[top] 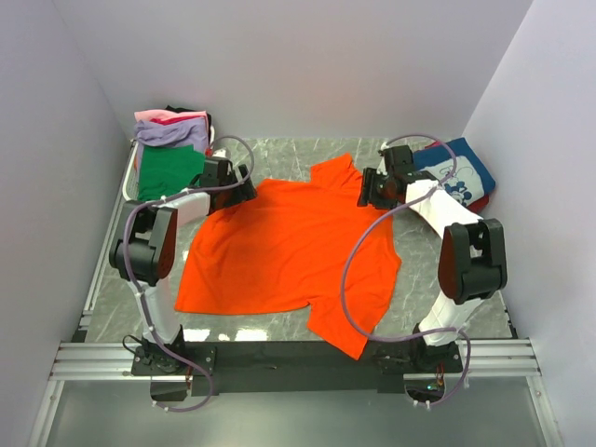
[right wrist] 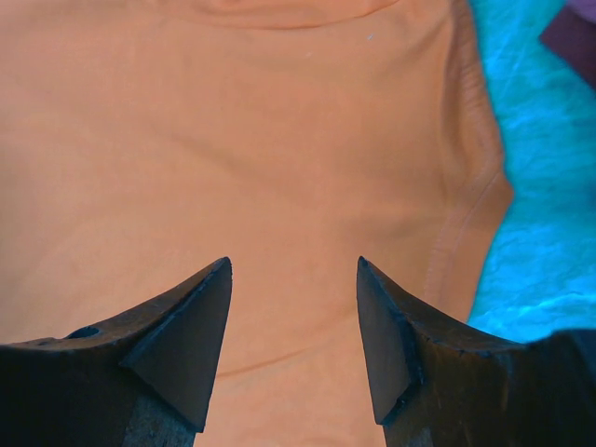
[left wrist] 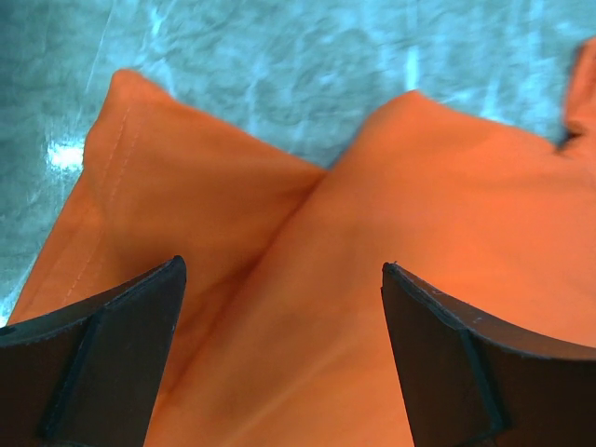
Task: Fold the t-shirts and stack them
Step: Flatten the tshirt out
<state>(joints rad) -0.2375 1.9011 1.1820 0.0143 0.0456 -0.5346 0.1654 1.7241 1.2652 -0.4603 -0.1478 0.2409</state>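
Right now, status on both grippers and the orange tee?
Left gripper open, empty. Right gripper open, empty. Orange tee spread, unfolded. Nothing blocking.

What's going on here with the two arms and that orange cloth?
Two robot arms are tending an orange t-shirt, spread mostly flat on the marble table. The left pincer and right pincer both stand open over its far edge, gripping nothing. A pile of other tees sits at the far left, a navy printed tee at the far right.
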